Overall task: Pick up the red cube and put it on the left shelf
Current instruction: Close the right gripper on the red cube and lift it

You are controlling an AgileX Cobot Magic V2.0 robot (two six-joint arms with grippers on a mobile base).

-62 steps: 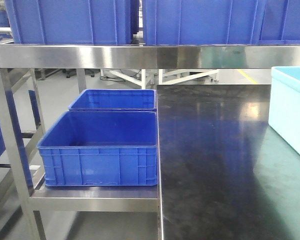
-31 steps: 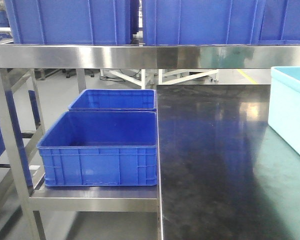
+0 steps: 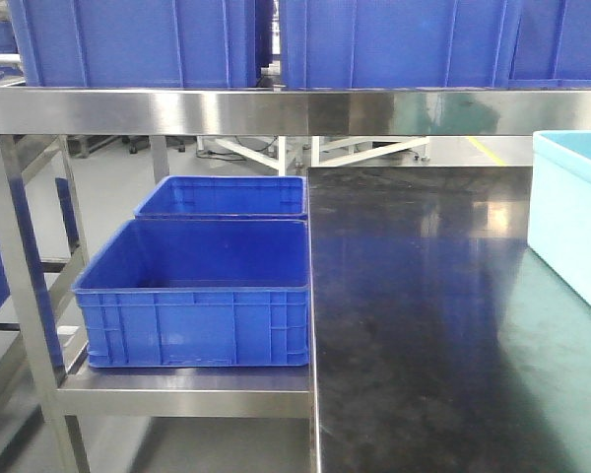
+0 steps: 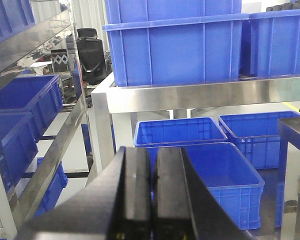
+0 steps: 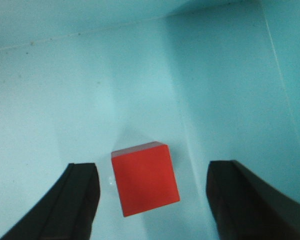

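In the right wrist view the red cube (image 5: 145, 179) lies on the floor of a pale cyan bin (image 5: 90, 90). My right gripper (image 5: 151, 170) is open just above it, one black finger on each side, and neither touches the cube. In the left wrist view my left gripper (image 4: 152, 150) is shut with nothing between its fingers, held in the air facing the left shelf (image 4: 190, 95). The front view shows that steel shelf (image 3: 187, 402) but no gripper and no cube.
Two blue crates (image 3: 202, 286) stand on the shelf's lower tier and more blue crates (image 3: 138, 39) on top. A black-topped table (image 3: 433, 315) fills the right, with the cyan bin (image 3: 571, 217) at its right edge. Another rack with blue crates (image 4: 20, 105) stands further left.
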